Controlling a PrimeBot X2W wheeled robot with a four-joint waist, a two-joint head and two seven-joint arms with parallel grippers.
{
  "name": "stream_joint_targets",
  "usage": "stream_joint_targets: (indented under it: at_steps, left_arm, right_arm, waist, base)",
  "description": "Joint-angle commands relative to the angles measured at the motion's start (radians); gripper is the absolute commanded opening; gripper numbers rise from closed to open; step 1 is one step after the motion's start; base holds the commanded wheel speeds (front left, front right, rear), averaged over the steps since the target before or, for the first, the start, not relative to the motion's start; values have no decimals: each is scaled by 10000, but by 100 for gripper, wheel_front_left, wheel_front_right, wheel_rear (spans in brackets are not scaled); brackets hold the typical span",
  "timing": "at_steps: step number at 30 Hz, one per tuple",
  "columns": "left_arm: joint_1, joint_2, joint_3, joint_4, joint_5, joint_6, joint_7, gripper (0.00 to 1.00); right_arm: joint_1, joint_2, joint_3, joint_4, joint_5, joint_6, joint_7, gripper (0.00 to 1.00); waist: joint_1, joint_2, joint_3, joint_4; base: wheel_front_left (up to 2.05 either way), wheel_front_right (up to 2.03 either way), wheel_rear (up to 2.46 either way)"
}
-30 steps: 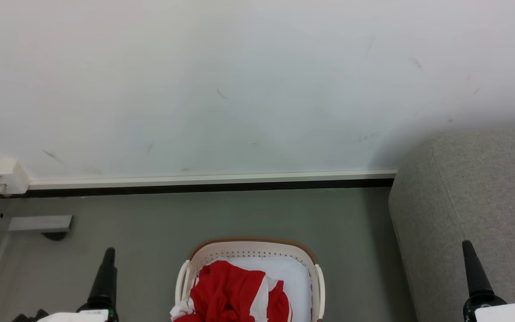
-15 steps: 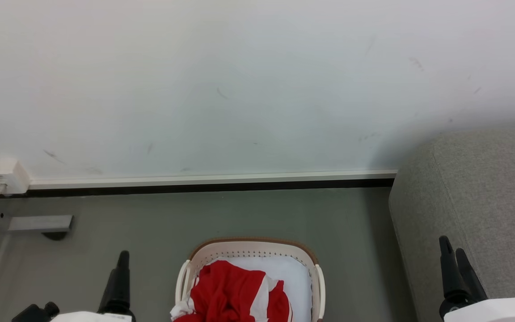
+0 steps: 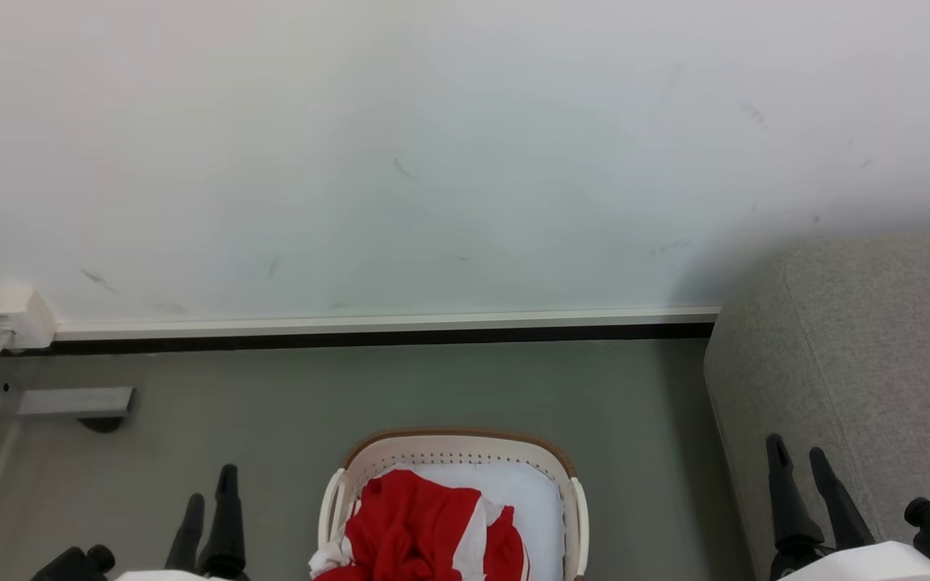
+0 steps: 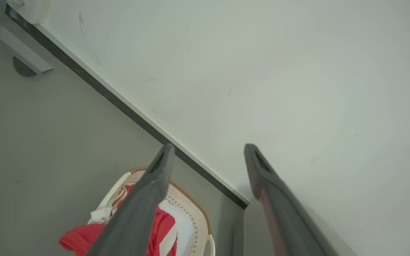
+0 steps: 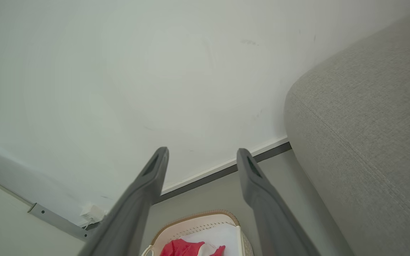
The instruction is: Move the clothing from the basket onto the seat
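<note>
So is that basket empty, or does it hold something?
Not empty: red-and-white clothing lies heaped inside the basket.

Left gripper (image 3: 212,484) and right gripper (image 3: 794,446) drew inward — both fingers now showing.

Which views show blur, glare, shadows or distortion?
Head view: sharp, evenly lit, a soft shadow on the wall beside the seat. Left wrist view: the left tool looks soft up close; baseboard runs tilted. Right wrist view: no glare; seat edge looks bowed.
</note>
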Motion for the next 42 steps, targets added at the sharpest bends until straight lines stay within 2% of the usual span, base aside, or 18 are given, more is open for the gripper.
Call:
stream_joint_targets:
  at_steps: [1, 15, 31, 42]
  left_arm:
    - [-13, 105, -6, -164, 462, -21, -137, 100]
    - [144, 120, -106, -437, 2393, -45, -546, 100]
    - [329, 142, -16, -469, 4236, -162, -943, 100]
    - [462, 155, 137, -531, 5327, -93, -1179, 100]
  right_arm:
    - [-183, -105, 66, -53, -513, -8, -142, 100]
    - [-162, -128, 392, 18, -2231, -11, -559, 100]
    - [-120, -144, 210, 38, -3532, -13, -940, 100]
    - [-63, -156, 138, 85, -4324, -15, -1187, 100]
  waist:
    - [0, 0, -1, 2]
    - [0, 0, 19, -9]
    - [0, 0, 3, 2]
    - [0, 0, 22, 5]
  base:
    - [0, 0, 0]
    - [0, 0, 0]
    - [0, 0, 0]
    - [0, 0, 0]
